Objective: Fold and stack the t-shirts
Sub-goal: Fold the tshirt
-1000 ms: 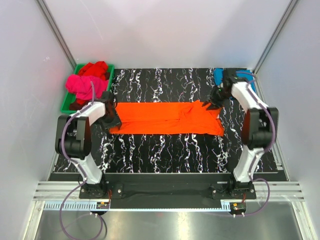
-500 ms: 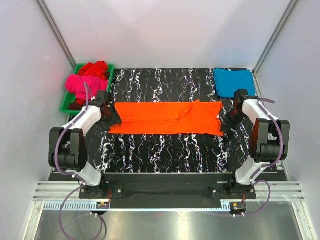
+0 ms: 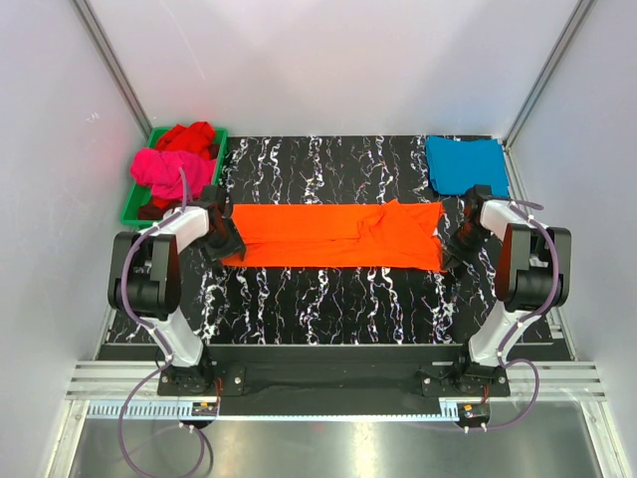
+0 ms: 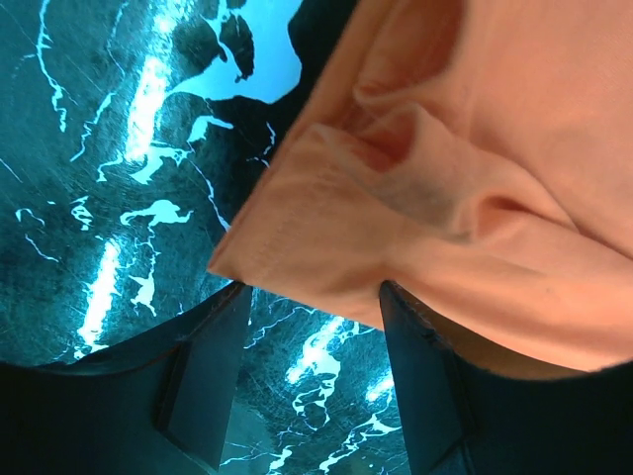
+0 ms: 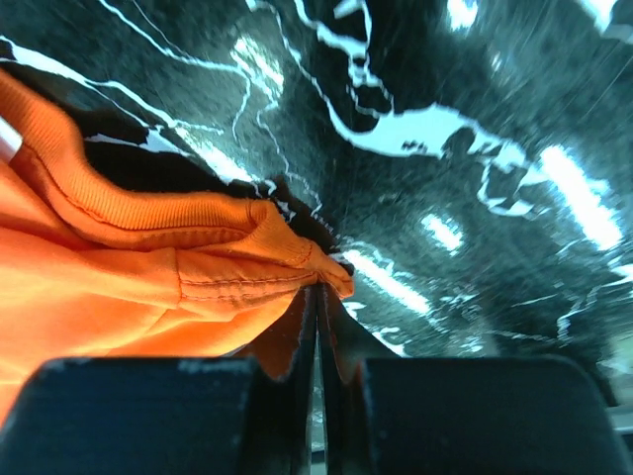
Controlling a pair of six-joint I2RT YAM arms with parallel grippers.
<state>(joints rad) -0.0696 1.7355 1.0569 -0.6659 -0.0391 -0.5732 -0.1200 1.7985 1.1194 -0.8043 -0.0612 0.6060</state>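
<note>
As the orange t-shirt (image 3: 333,235) is limp cotton, grip its corners. The right tool (image 5: 318,292) pinches one; the left tool (image 4: 312,302) straddles another, open.

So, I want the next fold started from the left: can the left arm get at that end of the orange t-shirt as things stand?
Probably yes: the left gripper stands open right at the corner of the orange t-shirt, the hem lying just ahead of its fingers, nothing in between.
</note>
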